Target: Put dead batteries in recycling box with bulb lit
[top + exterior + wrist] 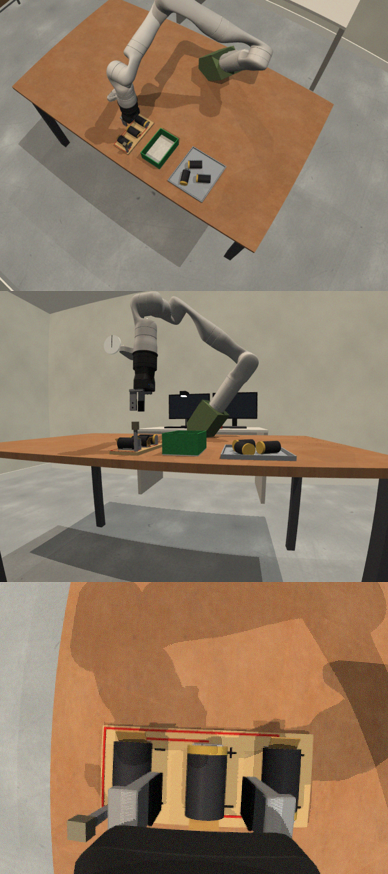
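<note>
Above the counter (250,125) (306,466) (240,672), a spread end effector (128,121) (137,410) (201,793) hangs over the holder (139,138) (120,452) (308,782), with the green box (169,134) (184,443) beside the holder.

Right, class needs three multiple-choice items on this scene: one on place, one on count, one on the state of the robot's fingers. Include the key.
1. Where does the green box stand?
A) On the tray
B) Between the battery holder and the tray
C) Under the table

2. How many batteries lie on the tray?
A) Two
B) Five
C) Three

3. How are the fingers?
A) Apart, above the holder
B) Shut on a battery
C) Inside the green box

Key:
1 B: the green box has the battery holder on one side, the tray on the other.
2 C: three black batteries with yellow ends lie there.
3 A: the fingers hang above the holder, a gap between them.
</note>
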Robot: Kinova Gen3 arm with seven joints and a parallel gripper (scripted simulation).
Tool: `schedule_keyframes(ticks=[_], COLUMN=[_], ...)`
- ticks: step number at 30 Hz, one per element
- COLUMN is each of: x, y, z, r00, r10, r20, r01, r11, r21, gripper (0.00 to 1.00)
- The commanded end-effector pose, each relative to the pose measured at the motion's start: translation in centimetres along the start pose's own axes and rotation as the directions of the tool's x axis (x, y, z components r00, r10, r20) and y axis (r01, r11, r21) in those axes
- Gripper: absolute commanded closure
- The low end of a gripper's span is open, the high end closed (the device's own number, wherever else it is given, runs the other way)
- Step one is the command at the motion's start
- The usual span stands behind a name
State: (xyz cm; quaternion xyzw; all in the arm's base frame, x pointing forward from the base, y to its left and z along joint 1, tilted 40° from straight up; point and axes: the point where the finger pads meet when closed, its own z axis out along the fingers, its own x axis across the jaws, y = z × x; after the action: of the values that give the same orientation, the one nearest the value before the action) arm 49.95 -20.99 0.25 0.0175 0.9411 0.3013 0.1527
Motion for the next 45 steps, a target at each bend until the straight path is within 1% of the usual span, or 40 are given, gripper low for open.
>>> schedule_keyframes(ticks=[1,3,5,8,45], x=[0.3,0.3,0.3,0.3,0.3], y=[0.5,0.5,0.5,0.5,0.5], z=[2.5,4.1,5.4,6.1,6.1], r00=[1.000,1.000,1.000,1.000,1.000], r10=[-0.004,-0.004,-0.004,-0.004,-0.004], r20=[-0.010,-0.010,-0.010,-0.010,-0.010], r01=[0.004,0.004,0.004,0.004,0.004], r11=[1.000,1.000,1.000,1.000,1.000], r21=[-0.012,-0.012,-0.012,-0.012,-0.012], gripper=[0.10,0.10,0.10,0.10,0.10])
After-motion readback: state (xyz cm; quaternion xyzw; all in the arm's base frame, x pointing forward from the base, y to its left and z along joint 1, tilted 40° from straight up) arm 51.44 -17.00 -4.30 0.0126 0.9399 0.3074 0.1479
